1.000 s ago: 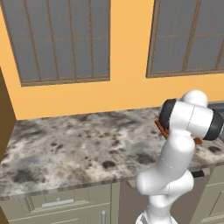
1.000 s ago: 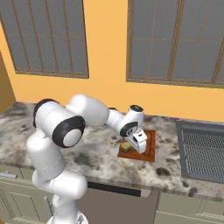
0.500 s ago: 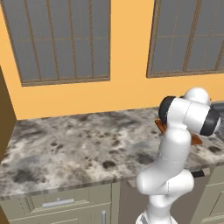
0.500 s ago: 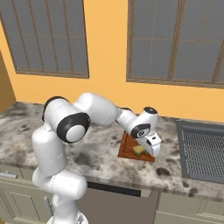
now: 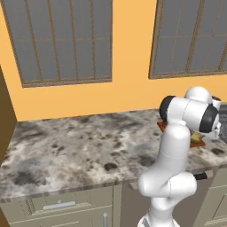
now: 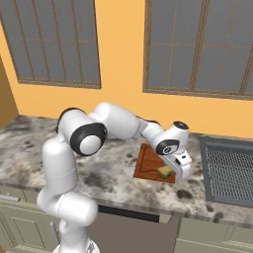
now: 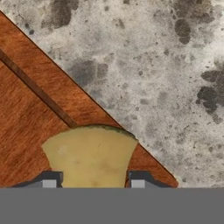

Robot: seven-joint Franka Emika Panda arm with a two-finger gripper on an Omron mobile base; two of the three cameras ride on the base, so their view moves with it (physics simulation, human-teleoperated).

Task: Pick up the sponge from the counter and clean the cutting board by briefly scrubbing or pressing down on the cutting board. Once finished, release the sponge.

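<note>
The sponge (image 7: 89,153), clamped between my fingers (image 7: 48,181), lies on the cutting board (image 7: 26,127) at its near right corner. The board rests on the counter (image 6: 113,183), left of the dark grated surface (image 6: 230,170).

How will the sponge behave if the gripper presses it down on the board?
Probably squashes: the sponge bulges between the gripper fingers. It looks light, being far smaller than the cutting board. Unlikely to roll, being blocky.

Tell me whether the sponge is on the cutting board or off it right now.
On it. The sponge lies on the cutting board near its edge, between the end effector fingertips, with the counter beyond.
</note>
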